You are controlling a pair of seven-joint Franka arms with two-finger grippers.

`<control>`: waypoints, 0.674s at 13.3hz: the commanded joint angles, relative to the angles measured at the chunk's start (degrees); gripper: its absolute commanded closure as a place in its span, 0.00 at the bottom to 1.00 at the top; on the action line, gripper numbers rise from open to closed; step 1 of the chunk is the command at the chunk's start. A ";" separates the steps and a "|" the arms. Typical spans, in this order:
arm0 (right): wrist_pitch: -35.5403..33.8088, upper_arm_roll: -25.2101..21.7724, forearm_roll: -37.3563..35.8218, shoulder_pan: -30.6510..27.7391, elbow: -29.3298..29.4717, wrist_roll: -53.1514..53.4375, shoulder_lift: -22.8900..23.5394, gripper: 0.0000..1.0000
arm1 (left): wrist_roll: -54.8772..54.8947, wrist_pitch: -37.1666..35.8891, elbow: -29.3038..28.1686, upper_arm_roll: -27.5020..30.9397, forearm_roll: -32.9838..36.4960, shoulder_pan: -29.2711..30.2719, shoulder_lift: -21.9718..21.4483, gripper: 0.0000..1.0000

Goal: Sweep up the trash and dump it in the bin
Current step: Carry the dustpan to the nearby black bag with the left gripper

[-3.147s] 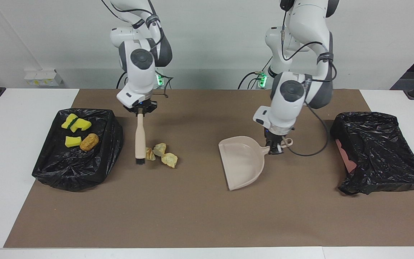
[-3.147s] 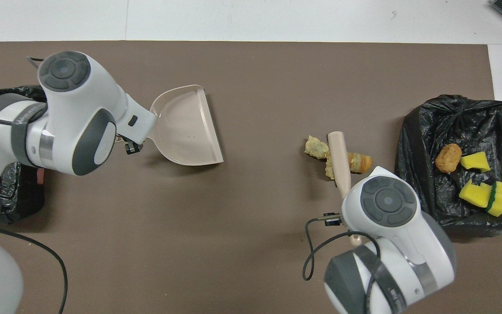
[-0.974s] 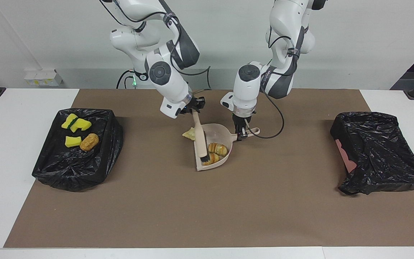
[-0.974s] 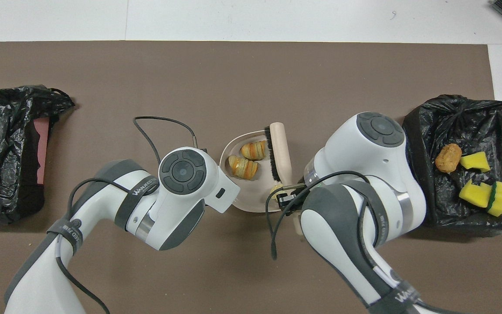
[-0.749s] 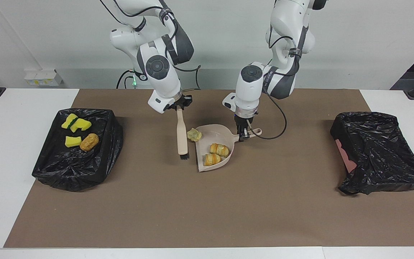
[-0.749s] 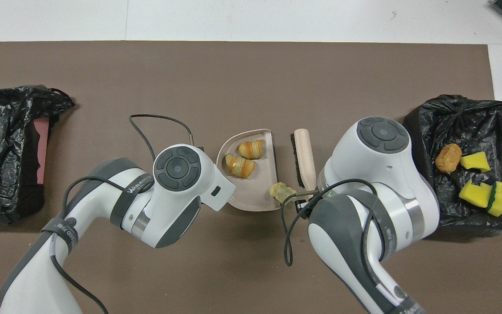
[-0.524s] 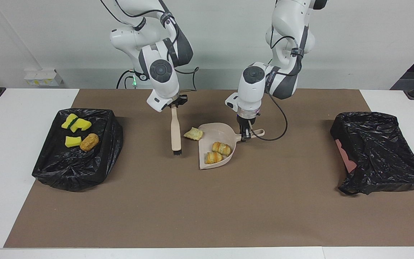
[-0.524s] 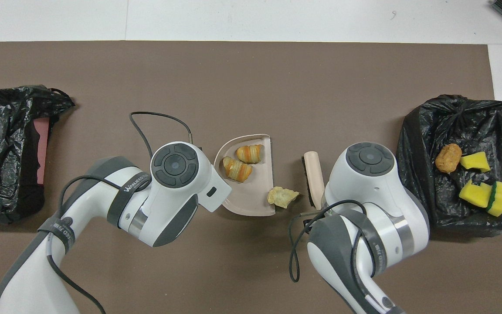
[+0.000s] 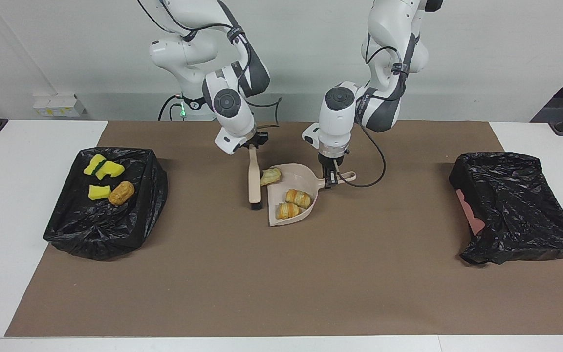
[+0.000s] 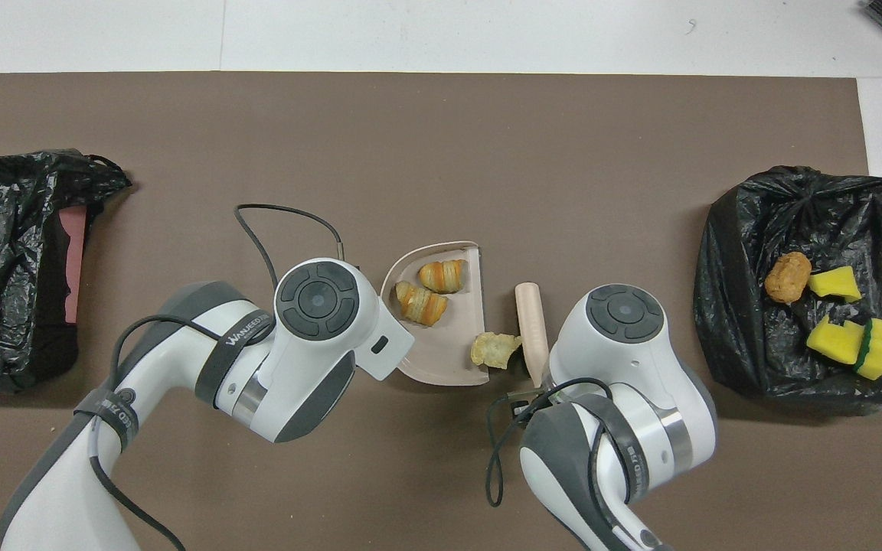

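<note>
Gripping the handle of a beige plastic dustpan (image 9: 292,198) with the left gripper (image 9: 330,182), fingers clamped, pan resting on the brown mat (image 9: 281,274). Holding a beige long-handled brush (image 9: 254,178) in the closed right gripper (image 9: 253,144) — bristles down on the mat, just beside the pan's open edge. Carrying two golden croissant pieces (image 9: 292,204) inside the pan; a third pale scrap (image 9: 270,176) lying at the pan's lip, touching the brush. Sitting on a black bag-lined bin (image 9: 105,205) (toward the right arm's end): three yellow sponge chunks (image 9: 101,177) and a brown bread roll (image 9: 121,192). Lying at the left arm's end — another black bag (image 9: 516,205).
</note>
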 commanded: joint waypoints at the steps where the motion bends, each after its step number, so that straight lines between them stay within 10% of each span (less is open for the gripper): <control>1: 1.54 0.35 4.59 1.32 2.19 1.64 0.92 1.00 | 2.04 3.07 -3.97 0.37 -0.42 -0.17 -1.83 1.00; 9: -8.91 0.52 -7.09 1.76 5.91 13.05 -7.23 1.00 | 16.72 2.82 -0.64 0.37 -10.44 11.68 -0.69 1.00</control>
